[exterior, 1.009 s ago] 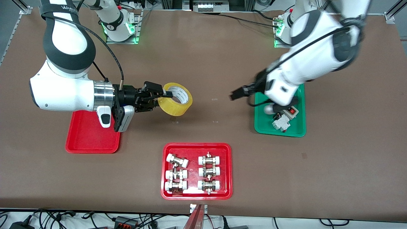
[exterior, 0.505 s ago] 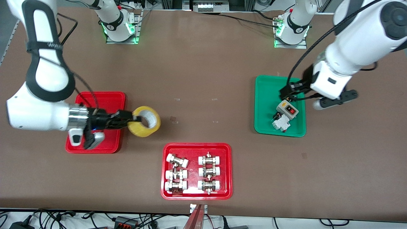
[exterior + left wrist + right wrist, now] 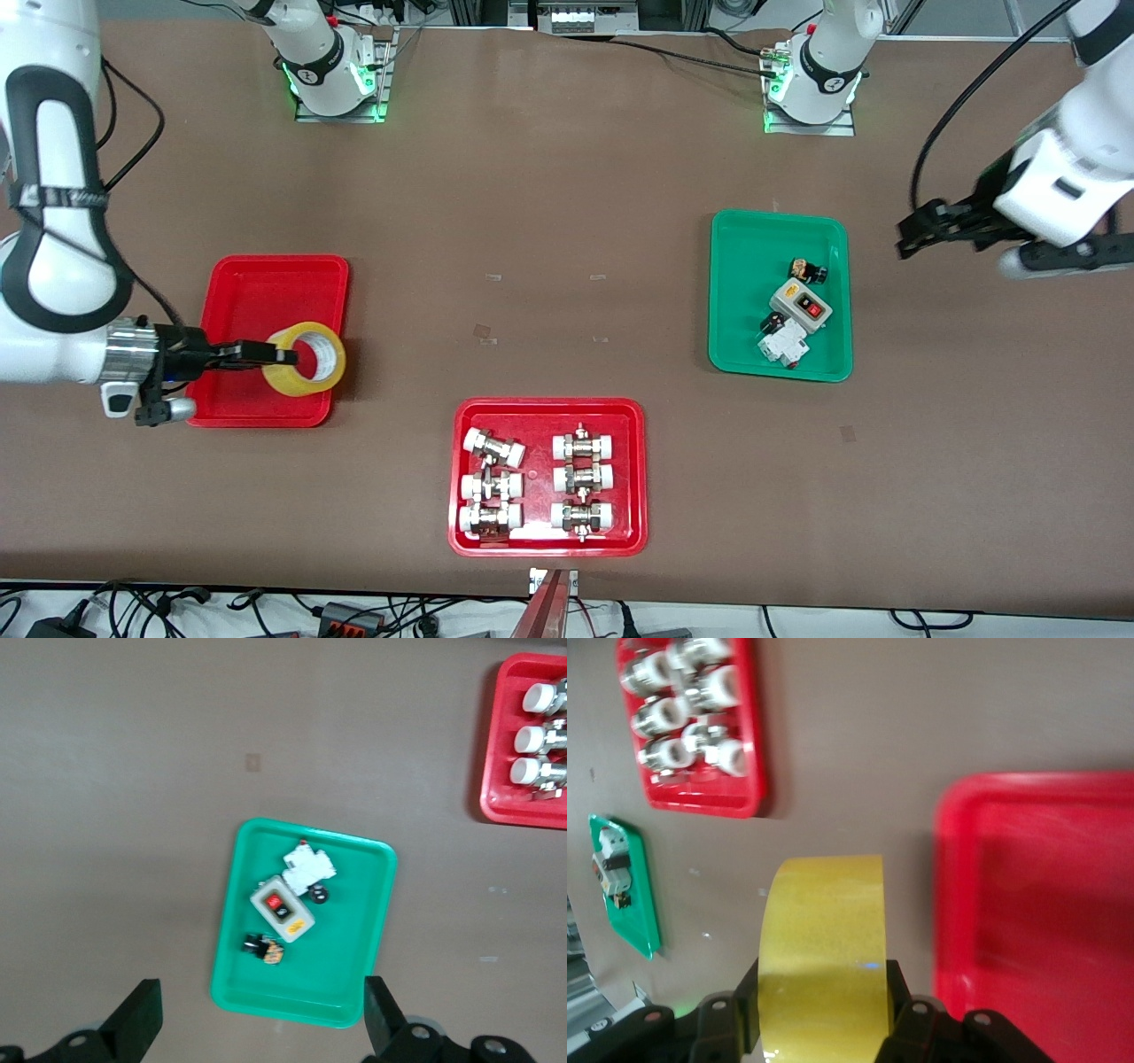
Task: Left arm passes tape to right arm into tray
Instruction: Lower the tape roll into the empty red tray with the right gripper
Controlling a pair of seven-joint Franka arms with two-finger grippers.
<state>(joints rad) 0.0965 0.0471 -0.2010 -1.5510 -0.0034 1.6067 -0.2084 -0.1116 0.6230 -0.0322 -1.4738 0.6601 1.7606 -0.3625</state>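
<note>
The plain red tray (image 3: 266, 283) is lying toward the right arm's end of the table, mostly bare. Over its nearer corner, the right gripper (image 3: 282, 357) is pinching the glossy yellowish tape (image 3: 312, 370) through its core. The left gripper (image 3: 921, 232), fingers spread, is hanging beside the green tray (image 3: 744, 257), well apart from the tape.

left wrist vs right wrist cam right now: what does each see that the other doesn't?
Only the left wrist view shows the left gripper, jaws open and empty, over bare table beside the green tray.

Only the right wrist view shows the tape held in the shut right gripper, over the edge of the plain red tray.

Both catch the green tray, small and slanted in the right wrist view, and the red tray of pipe fittings.
</note>
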